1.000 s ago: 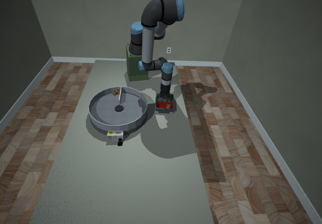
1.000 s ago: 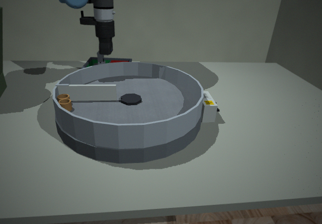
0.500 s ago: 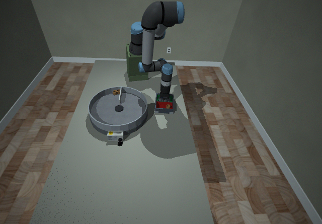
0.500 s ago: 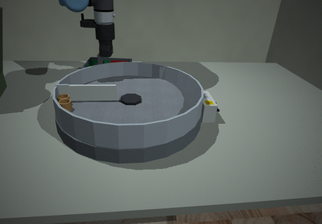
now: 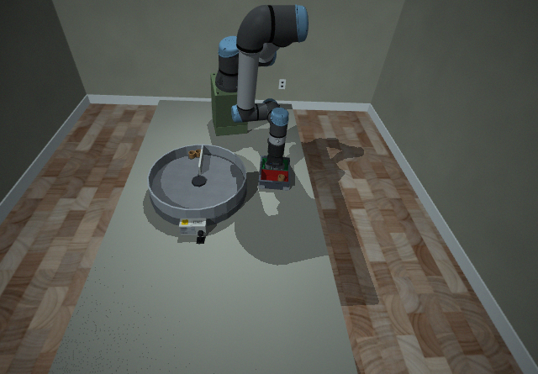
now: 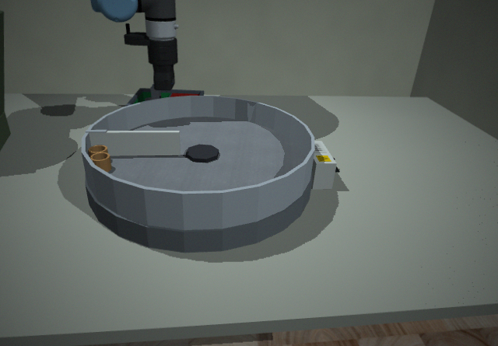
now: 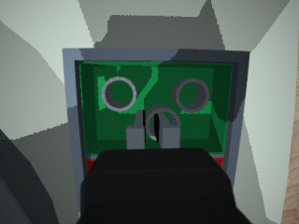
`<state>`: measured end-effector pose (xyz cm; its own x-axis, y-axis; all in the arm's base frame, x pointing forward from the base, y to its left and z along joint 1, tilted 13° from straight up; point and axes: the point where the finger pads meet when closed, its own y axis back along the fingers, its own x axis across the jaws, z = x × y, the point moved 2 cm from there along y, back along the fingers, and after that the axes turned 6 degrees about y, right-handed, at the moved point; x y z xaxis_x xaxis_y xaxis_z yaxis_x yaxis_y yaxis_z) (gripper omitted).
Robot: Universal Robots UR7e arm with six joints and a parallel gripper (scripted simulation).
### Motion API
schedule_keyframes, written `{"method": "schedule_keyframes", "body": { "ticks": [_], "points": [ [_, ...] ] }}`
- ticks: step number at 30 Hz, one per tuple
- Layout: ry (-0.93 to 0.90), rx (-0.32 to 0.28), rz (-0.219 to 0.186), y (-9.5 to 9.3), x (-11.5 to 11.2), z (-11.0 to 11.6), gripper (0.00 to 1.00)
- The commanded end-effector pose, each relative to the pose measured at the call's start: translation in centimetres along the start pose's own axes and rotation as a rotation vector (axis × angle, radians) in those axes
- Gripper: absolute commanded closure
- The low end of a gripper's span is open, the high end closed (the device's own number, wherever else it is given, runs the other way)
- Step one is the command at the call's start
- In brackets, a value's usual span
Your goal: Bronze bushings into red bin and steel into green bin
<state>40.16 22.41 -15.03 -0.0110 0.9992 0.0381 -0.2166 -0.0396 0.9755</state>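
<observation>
The dark gripper clamps a grey steel bushing by its wall over the green bin, mid-frame in the wrist view. The yellow-marked white box's print is illegible.

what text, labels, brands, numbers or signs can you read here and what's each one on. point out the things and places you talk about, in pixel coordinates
No text can be read.
White box beside the grey round turntable (image 5: 173, 211) (image 6: 201, 209): dark print and a yellow patch, too small to read.
White ring on the robot arm's wrist (image 5: 276, 140) (image 6: 160, 29): a small dark mark in the top view, too blurred.
</observation>
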Motion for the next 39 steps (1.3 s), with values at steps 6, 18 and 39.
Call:
{"method": "schedule_keyframes", "body": {
  "ticks": [6, 18, 39],
  "points": [
    [0.000, -0.001, 0.000, -0.58, 0.02, 0.04, 1.00],
    [0.000, -0.001, 0.000, -0.58, 0.02, 0.04, 1.00],
    [0.000, -0.001, 0.000, -0.57, 0.02, 0.04, 0.58]
  ]
}}
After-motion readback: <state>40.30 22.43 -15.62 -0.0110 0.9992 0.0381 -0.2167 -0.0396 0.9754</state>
